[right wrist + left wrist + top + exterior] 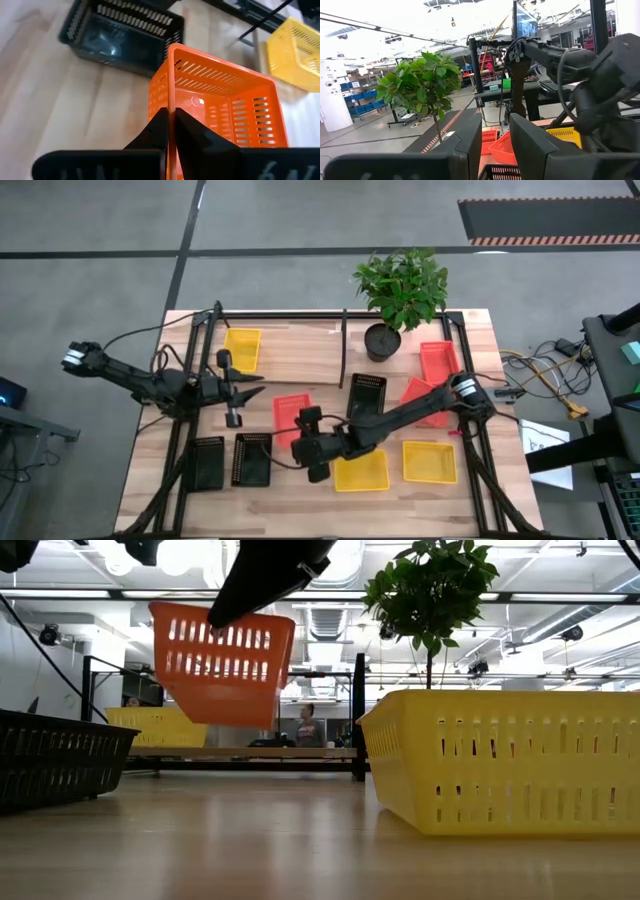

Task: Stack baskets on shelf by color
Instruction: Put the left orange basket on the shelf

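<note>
A red-orange basket (289,410) hangs over the table's middle, and my right gripper (171,122) is shut on it. The low view shows the basket (222,660) tilted, well above the wood. My left gripper (256,388) hovers left of it, pointing toward the table's right, open with nothing between its fingers (470,145). One yellow basket (242,348) lies on the shelf (300,350) at the far left. A red one (437,360) lies on the shelf's right section. My right gripper pinches one side wall of the red-orange basket at its rim (171,107), one finger outside (157,127) and one inside. The fingers slant down from the table's right. The basket hangs below them (222,660), tilted and clear of the table.
On the near table stand two black baskets (208,462) (252,458) and two yellow ones (360,470) (430,460). Another black basket (367,393) and a red one (420,395) lie under the right arm. A potted plant (400,290) stands on the shelf's far side.
</note>
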